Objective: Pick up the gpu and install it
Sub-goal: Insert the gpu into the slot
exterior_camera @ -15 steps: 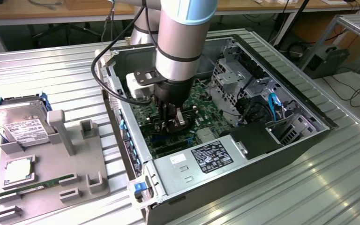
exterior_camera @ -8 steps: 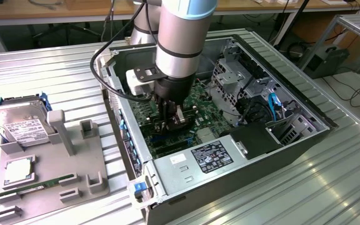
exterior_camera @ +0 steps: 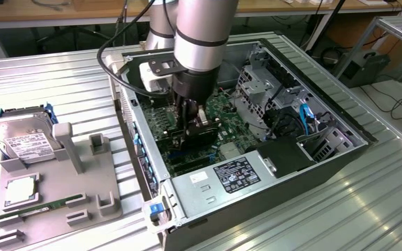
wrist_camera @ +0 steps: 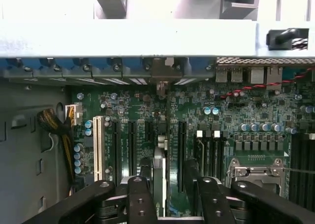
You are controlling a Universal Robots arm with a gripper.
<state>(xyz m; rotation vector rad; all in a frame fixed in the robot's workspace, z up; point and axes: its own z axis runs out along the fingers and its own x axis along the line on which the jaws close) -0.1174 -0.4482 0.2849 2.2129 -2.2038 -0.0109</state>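
The gpu [exterior_camera: 202,134] is a thin dark card standing upright inside the open computer case [exterior_camera: 341,151], low over the green motherboard [exterior_camera: 222,104]. My gripper [exterior_camera: 197,116] reaches down from the arm and is part open around the card's upper edge. In the wrist view the gpu [wrist_camera: 160,157] appears edge-on between my two black fingers [wrist_camera: 141,192], running along a dark expansion slot [wrist_camera: 180,152]. Its silver bracket end [wrist_camera: 165,69] meets the case's rear slot openings. I cannot tell whether the card's connector sits in the slot.
A grey fixture tray [exterior_camera: 107,180] left of the case carries a hard drive [exterior_camera: 19,137], a CPU [exterior_camera: 19,191] and a green RAM stick [exterior_camera: 40,208]. Inside the case stand the power supply [exterior_camera: 232,175] and drive cage [exterior_camera: 257,86]. A white slot [wrist_camera: 97,145] and CPU socket [wrist_camera: 256,171] flank the card.
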